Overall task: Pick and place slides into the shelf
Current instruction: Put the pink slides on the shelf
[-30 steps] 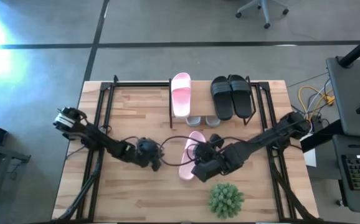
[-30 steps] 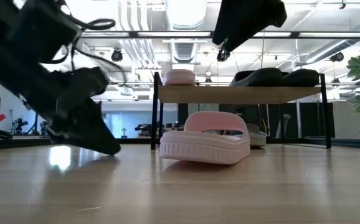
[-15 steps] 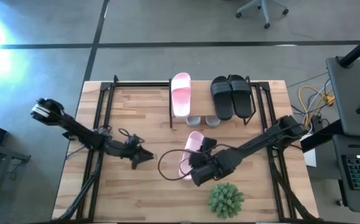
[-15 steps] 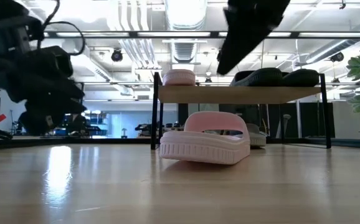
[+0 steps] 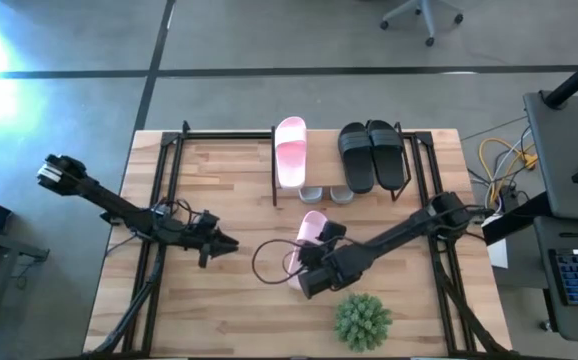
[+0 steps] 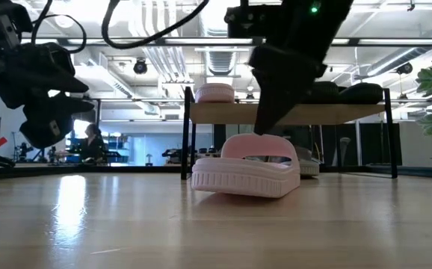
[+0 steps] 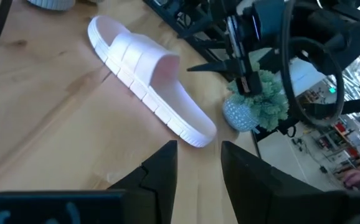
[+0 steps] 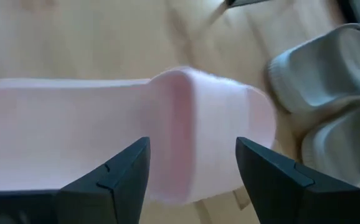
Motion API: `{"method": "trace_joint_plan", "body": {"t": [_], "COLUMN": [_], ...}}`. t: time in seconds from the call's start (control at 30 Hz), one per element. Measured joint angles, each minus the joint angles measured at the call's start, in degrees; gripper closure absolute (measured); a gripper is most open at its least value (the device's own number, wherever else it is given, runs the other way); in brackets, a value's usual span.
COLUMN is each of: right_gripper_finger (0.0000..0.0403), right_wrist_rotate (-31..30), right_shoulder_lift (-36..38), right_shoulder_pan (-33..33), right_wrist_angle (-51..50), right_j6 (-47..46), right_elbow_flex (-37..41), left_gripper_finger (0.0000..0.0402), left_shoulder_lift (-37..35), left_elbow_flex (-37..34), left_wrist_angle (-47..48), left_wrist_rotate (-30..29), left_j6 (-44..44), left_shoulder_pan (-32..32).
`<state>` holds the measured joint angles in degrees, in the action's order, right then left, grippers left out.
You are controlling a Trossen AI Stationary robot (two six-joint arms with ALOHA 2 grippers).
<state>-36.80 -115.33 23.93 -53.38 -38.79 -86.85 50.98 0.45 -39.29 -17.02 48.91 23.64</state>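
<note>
a: where's the loose pink slide (image 5: 307,243)?

b: flat on the tabletop (image 5: 219,310), near the middle, a little toward the front edge, with the small green plant (image 5: 362,320) near the front edge beside it. its mate, the other pink slide (image 5: 290,150), sits on the shelf (image 5: 334,190) at the back edge, next to the black slides (image 5: 373,154). the grey-white slides (image 5: 326,194) are tucked under the shelf.

a: and the right gripper (image 8: 191,177)?

b: right over the loose pink slide, jaws about half open with a finger on each side of the strap, holding nothing.

a: left gripper (image 5: 221,243)?

b: above the left half of the tabletop, well apart from the slide, pointing toward it. jaws partly open with a narrow gap, nothing between them.
</note>
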Motion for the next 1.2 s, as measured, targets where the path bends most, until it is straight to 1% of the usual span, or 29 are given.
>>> {"method": "trace_joint_plan", "body": {"t": [0.13, 0.47, 0.63, 0.73, 0.83, 0.97, 1.1, 1.2], "right_gripper_finger": [0.0174, 0.0174, 0.0174, 0.0174, 0.0174, 0.0174, 0.0177, 0.0187], "right_wrist_rotate": [-0.69, -0.06, 2.91, 3.18, 2.05, -2.00, -1.23, -0.73], "right_shoulder_lift": [0.10, 0.00, -0.06, -0.06, -0.07, -0.07, -0.07, -0.05], "right_shoulder_pan": [-1.25, -3.46, -4.73, -5.21, -5.66, -6.35, -7.46, -8.00], "right_wrist_angle": [0.06, 0.50, 2.61, 3.75, 3.78, 3.59, 3.56, 3.56], "right_j6": [-1.70, -1.20, -0.06, 2.37, 5.21, 6.51, 6.52, 6.50], "right_elbow_flex": [-0.04, 0.08, 2.48, 3.98, 4.28, 4.29, 4.61, 5.73], "left_gripper_finger": [0.0293, 0.0293, 0.0293, 0.0293, 0.0293, 0.0293, 0.0293, 0.0293], "left_shoulder_lift": [0.00, 1.91, 2.31, 2.41, 2.39, 2.37, 2.37, 2.37], "left_elbow_flex": [-0.02, -0.11, -0.13, -0.15, -0.15, -0.17, -0.17, -0.19], "left_wrist_angle": [0.03, 0.03, 0.02, 0.02, 0.00, 0.00, 0.00, 0.00], "left_wrist_rotate": [0.09, 1.09, 1.18, 1.36, 1.58, 1.76, 1.77, 1.76], "left_j6": [-1.03, -1.53, -1.53, -1.53, -1.49, -1.45, -1.43, -1.39], "left_shoulder_pan": [0.00, 0.00, 0.00, 0.02, 0.02, 0.02, 0.02, 0.02]}}
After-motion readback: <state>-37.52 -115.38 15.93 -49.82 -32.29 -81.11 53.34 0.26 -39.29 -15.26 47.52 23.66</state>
